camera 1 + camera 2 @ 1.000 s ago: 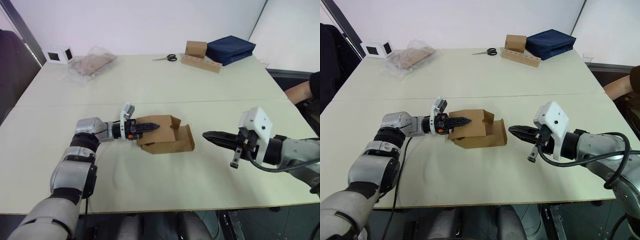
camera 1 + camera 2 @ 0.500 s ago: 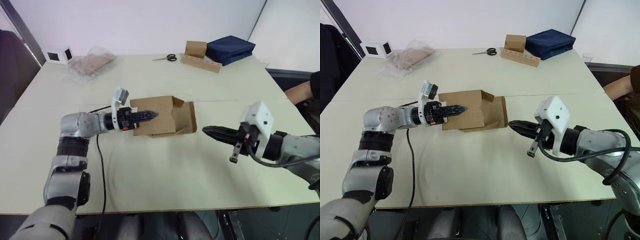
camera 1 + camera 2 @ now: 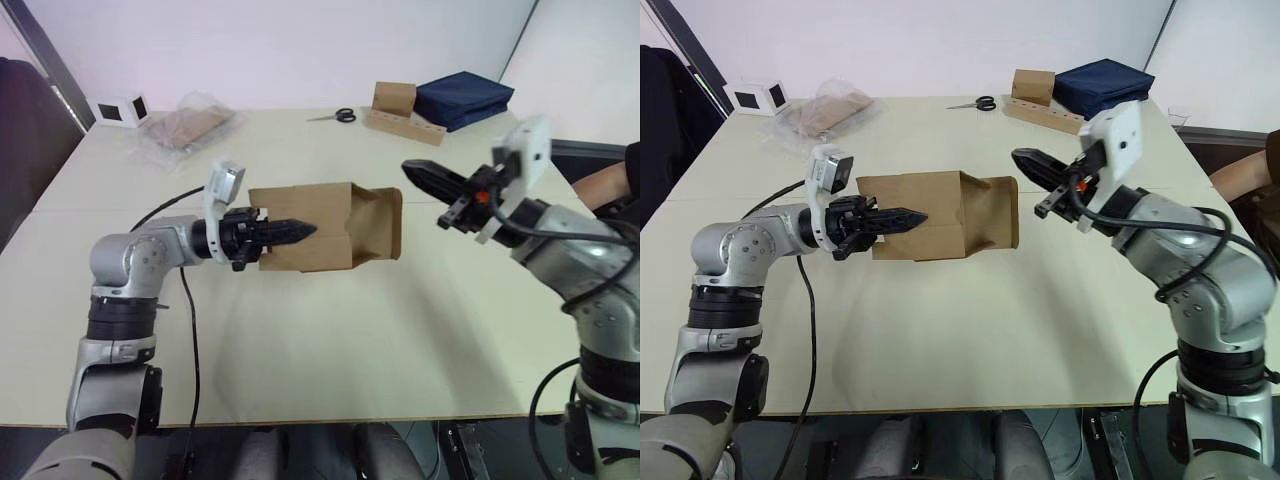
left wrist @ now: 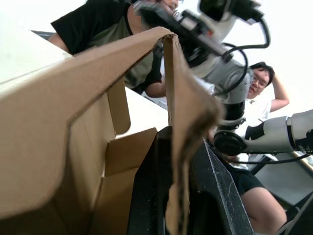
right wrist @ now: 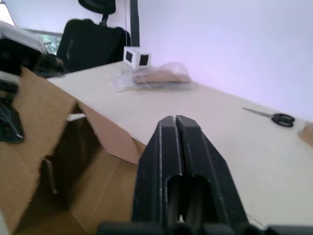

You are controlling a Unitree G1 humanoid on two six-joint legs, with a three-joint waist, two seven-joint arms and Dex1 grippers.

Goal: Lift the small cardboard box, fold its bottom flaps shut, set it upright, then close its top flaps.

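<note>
Lifted now, small plain brown cardboard box [image 3: 325, 226] off the pale cream tabletop [image 3: 330, 340], left claw [image 3: 300, 232] clamped on its wall, right claw [image 3: 1022, 158] raised, pinched shut, empty, left wrist view catches people seated behind.

Hidden and cut-off parts around the lifted carton

Near wall of the small plain brown cardboard box [image 3: 325, 227] partly covered by the left claw [image 3: 290, 232]; in the left wrist view, wall edge clamped between the black fingers [image 4: 149, 196], tips out of sight. Contents of the crinkled clear plastic bag [image 3: 185, 125] too small to tell. Person's arm [image 3: 605, 183] cut by the frame edge beside the table [image 3: 330, 340].
</note>
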